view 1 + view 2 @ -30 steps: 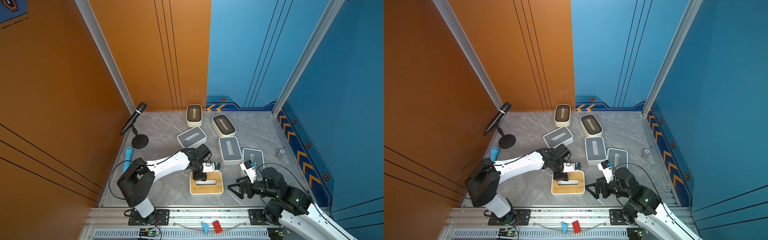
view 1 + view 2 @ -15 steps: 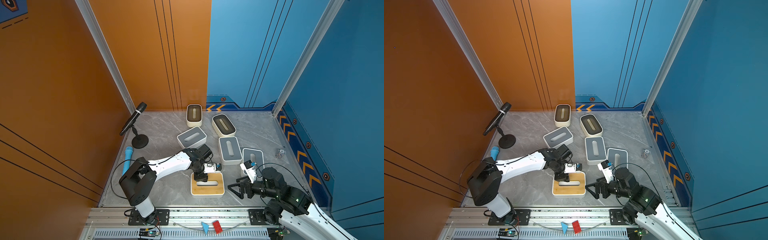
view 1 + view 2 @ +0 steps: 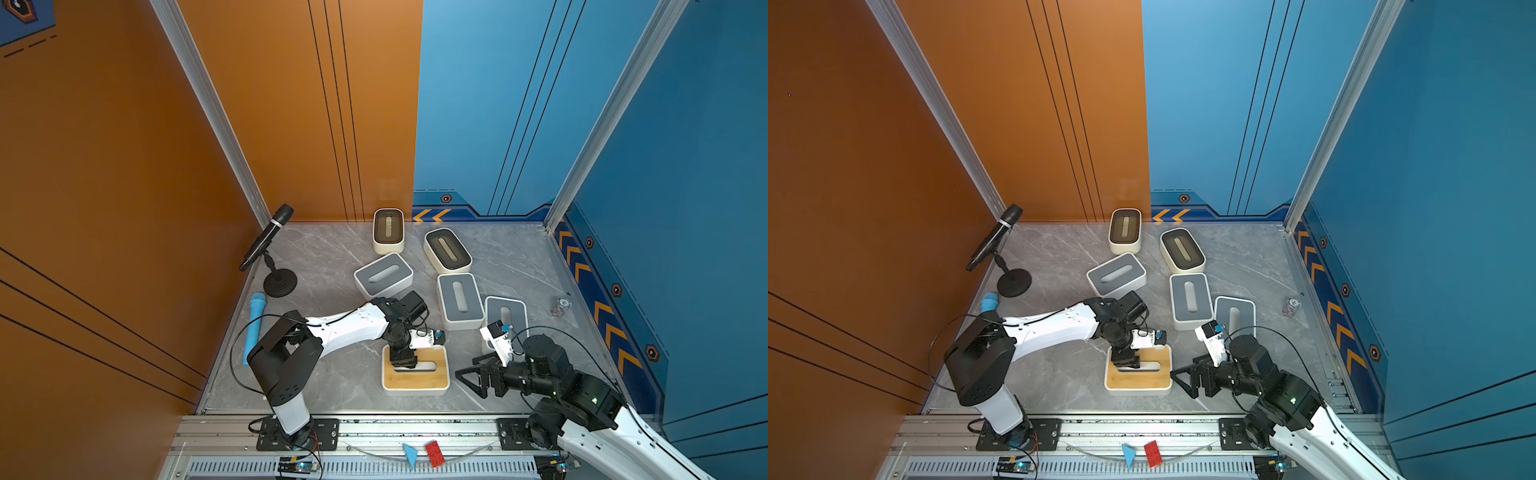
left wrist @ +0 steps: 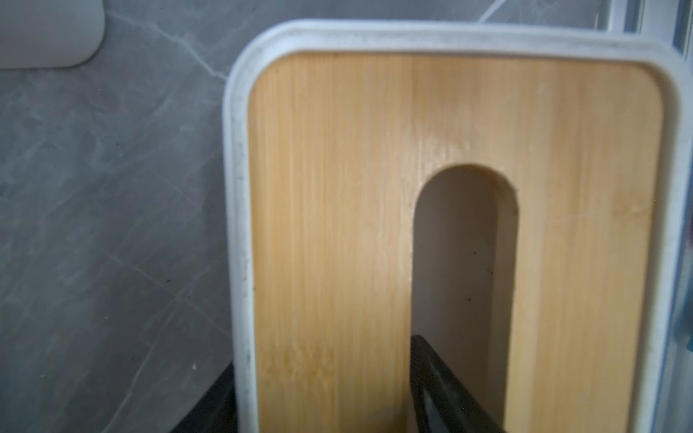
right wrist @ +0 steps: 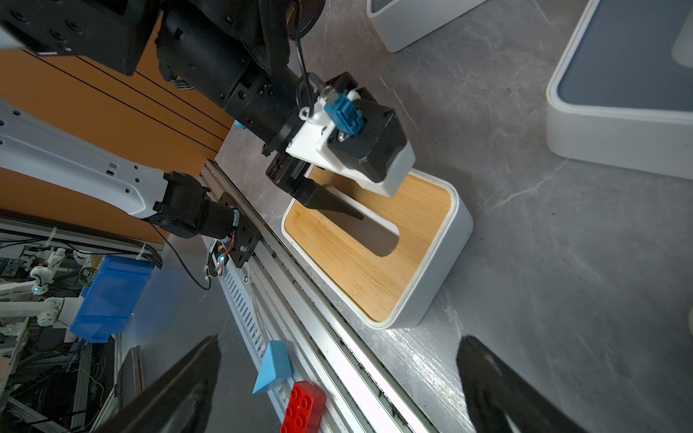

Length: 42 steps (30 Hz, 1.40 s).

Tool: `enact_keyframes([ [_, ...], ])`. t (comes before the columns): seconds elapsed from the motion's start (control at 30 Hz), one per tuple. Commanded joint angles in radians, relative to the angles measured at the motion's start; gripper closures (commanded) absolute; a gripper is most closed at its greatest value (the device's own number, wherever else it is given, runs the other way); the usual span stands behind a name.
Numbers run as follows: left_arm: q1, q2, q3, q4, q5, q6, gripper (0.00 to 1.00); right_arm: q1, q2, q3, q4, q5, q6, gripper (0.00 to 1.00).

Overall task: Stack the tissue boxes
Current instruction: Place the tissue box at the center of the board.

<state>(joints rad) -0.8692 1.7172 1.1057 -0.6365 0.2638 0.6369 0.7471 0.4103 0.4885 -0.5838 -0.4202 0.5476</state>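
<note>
Box with the wood lid (image 3: 419, 379) has nudged toward the front rail (image 3: 374, 420), left gripper (image 3: 402, 362) straddling its wall, we can't tell if it's pinching, right gripper (image 3: 471, 380) gaping nearby, nothing stacked yet.

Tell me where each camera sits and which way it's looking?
Top views: high over the front rail, looking down on the whole table; shows left arm, left gripper, right arm, right gripper.
Left wrist: on the left arm, looking down its black fingers at the wood-lidded box.
Right wrist: on the right arm, facing that box and the left gripper; its own open fingers frame the view.
Shared: every view shows the wood-lidded box.
</note>
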Motion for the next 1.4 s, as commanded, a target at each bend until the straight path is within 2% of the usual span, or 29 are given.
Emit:
enact_keyframes([
  [0.0,-0.014,0.007,0.026,-0.035,0.027,0.015,0.35,0.000,-0.005,-0.013,0.015,-0.015,-0.015,0.00],
  [0.3,-0.014,-0.007,0.039,-0.035,0.028,0.011,0.28,0.003,-0.010,-0.011,0.013,-0.014,-0.015,0.00],
  [0.4,-0.013,-0.016,0.046,-0.035,0.030,0.008,0.22,0.003,-0.013,-0.011,0.013,-0.009,-0.014,0.00],
  [0.53,-0.014,-0.036,0.056,-0.040,0.036,0.002,0.22,0.004,-0.014,-0.005,0.008,0.002,-0.013,0.00],
  [0.77,-0.009,-0.098,0.093,-0.072,0.045,-0.019,0.21,0.001,0.061,0.042,-0.040,0.126,0.012,0.00],
  [0.93,0.036,-0.173,0.121,-0.098,0.103,-0.071,0.21,-0.003,0.116,0.060,-0.045,0.218,-0.001,0.00],
  [1.13,0.081,-0.296,0.108,-0.096,0.171,-0.147,0.19,-0.038,0.099,0.102,-0.065,0.279,0.021,0.00],
  [1.33,0.157,-0.475,0.001,0.029,0.229,-0.285,0.15,-0.150,0.144,0.168,-0.150,0.311,0.036,0.00],
  [1.37,0.177,-0.508,-0.023,0.057,0.245,-0.315,0.04,-0.168,0.161,0.185,-0.166,0.321,0.033,0.00],
])
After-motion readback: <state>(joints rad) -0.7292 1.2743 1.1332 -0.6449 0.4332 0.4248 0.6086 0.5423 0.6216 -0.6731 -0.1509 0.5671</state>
